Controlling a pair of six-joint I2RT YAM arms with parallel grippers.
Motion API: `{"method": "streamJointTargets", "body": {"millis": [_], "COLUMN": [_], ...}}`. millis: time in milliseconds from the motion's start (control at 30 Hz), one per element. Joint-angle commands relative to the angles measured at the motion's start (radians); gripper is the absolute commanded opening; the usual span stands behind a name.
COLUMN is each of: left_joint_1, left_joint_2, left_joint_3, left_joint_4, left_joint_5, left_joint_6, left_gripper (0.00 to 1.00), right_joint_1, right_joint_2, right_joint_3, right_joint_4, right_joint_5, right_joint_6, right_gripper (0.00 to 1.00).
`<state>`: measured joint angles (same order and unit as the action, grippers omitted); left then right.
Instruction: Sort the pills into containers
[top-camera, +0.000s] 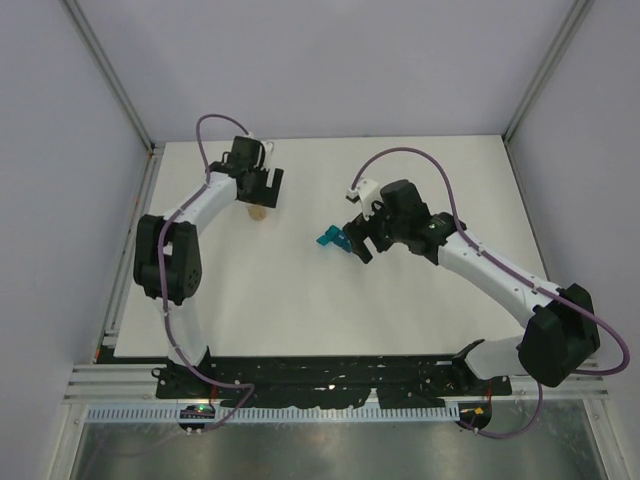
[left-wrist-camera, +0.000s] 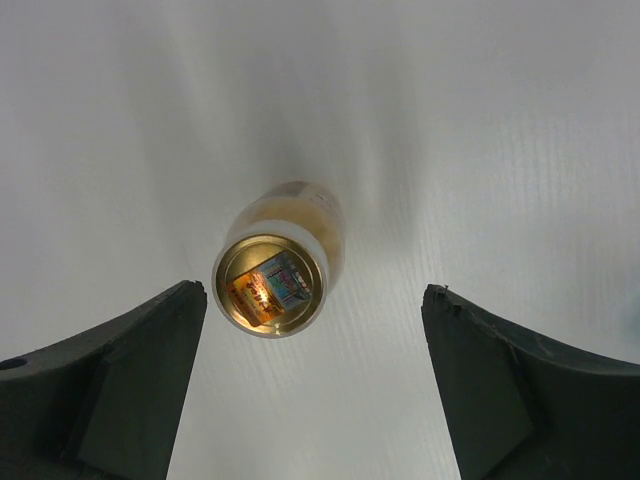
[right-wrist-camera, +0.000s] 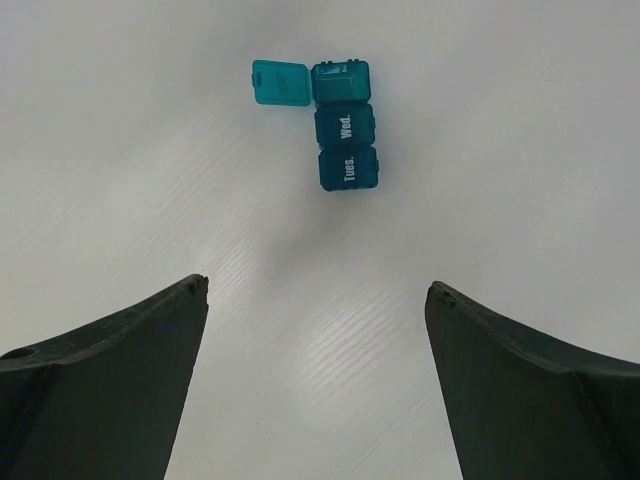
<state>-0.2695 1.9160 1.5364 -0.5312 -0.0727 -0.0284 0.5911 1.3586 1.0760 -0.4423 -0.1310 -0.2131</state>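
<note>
The containers (right-wrist-camera: 345, 125) have one end lid open, two shut.

Top view: vial (top-camera: 257, 211) mostly hidden under left gripper (top-camera: 260, 195), only a tan edge showing. Containers (top-camera: 327, 238) partly covered by right gripper (top-camera: 350, 243). Left fingers (left-wrist-camera: 110, 380) and right fingers (right-wrist-camera: 520, 390) cut off by frame bottom. No pills visible in vial mouth. Open compartment's contents indeterminate.

Bright, even, diffuse light; soft faint shadows on the white table (top-camera: 300, 300); wrist views slightly soft.
</note>
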Motion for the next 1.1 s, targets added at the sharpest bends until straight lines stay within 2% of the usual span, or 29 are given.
{"method": "streamJointTargets", "body": {"millis": [0,733,900,1067], "left_joint_1": [0.024,0.069,0.070,0.070], "left_joint_2": [0.026,0.184,0.202,0.184], "left_joint_3": [0.050,0.246,0.263,0.251], "left_joint_4": [-0.044,-0.211,-0.223,-0.222], "left_joint_5": [0.030,0.119,0.116,0.131], "left_joint_6": [-0.041,-0.111,-0.116,-0.111], "left_gripper": [0.92,0.73,0.63,0.46], "right_joint_1": [-0.005,-0.010,-0.010,-0.016], "right_joint_2": [-0.033,-0.044,-0.042,-0.041], "right_joint_3": [-0.011,-0.004,-0.008,-0.008], "right_joint_4": [0.013,0.004,0.004,0.002], "right_joint_5": [-0.016,-0.047,-0.055,-0.053], "right_joint_6": [-0.014,-0.003,0.000,-0.005], "right_gripper": [0.93,0.93,0.92,0.92]}}
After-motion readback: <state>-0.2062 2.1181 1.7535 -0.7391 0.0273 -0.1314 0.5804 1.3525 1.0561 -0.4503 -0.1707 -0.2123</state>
